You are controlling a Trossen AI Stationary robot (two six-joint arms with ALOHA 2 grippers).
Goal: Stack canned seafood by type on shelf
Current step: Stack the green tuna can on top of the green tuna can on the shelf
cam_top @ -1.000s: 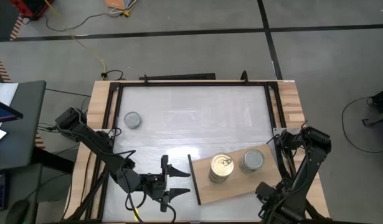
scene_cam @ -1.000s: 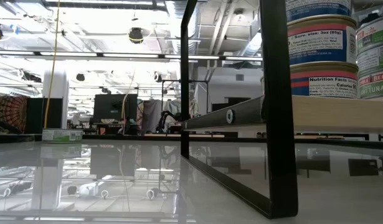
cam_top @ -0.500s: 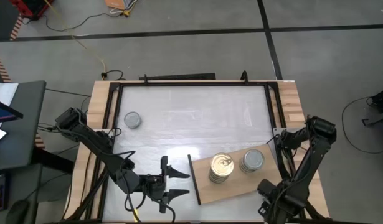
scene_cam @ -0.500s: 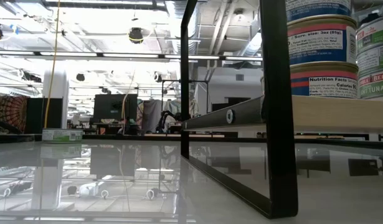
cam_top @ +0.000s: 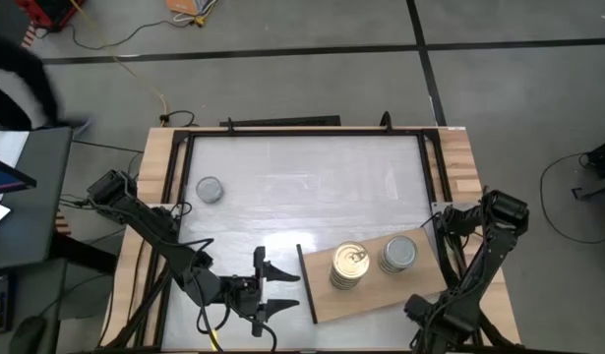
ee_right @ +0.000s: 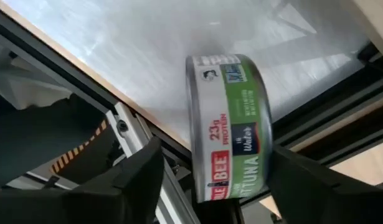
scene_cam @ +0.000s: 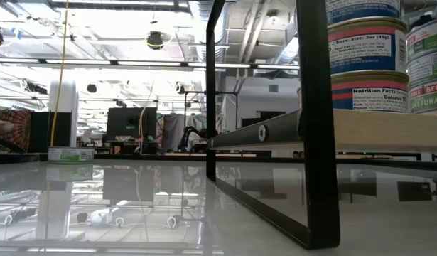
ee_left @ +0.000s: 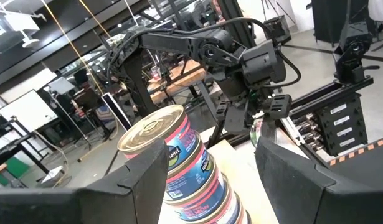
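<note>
The shelf (cam_top: 376, 293), a light wooden board, lies at the table's near right. On it stand a stack of gold-lidded tins (cam_top: 349, 264) and a stack of silver-lidded tins (cam_top: 398, 254). In the low view they show as pink-labelled tins (scene_cam: 367, 50) and green-labelled tins (scene_cam: 425, 64). One single tin (cam_top: 211, 190) rests flat on the table at the far left. My left gripper (cam_top: 287, 291) hovers open and level just left of the shelf, facing the gold-lidded stack (ee_left: 157, 127). My right gripper (ee_right: 216, 149) is at the near right corner, shut on a green-labelled tuna tin (ee_right: 231, 124). My right gripper has the tuna tin between its two fingers, which stand at the tin's two flat ends. One finger (ee_right: 297, 180) lies against one end (ee_right: 268, 146); I cannot tell whether the other touches. The fingers slant steeply downward. The tin stands on edge, clear of the table, label wall toward the camera.
Wooden rails and black frame bars (cam_top: 435, 177) edge the table. A black upright frame (scene_cam: 317, 121) carries the shelf. The white tabletop (cam_top: 302, 187) lies bare between the single tin and the shelf. A person's dark shape (cam_top: 22, 79) is beyond the far left corner.
My right arm has shifted at the near right corner and tipped its gripper lower with the tin. A person has come into view beyond the table's far left. My left arm and the stacks have kept still.
</note>
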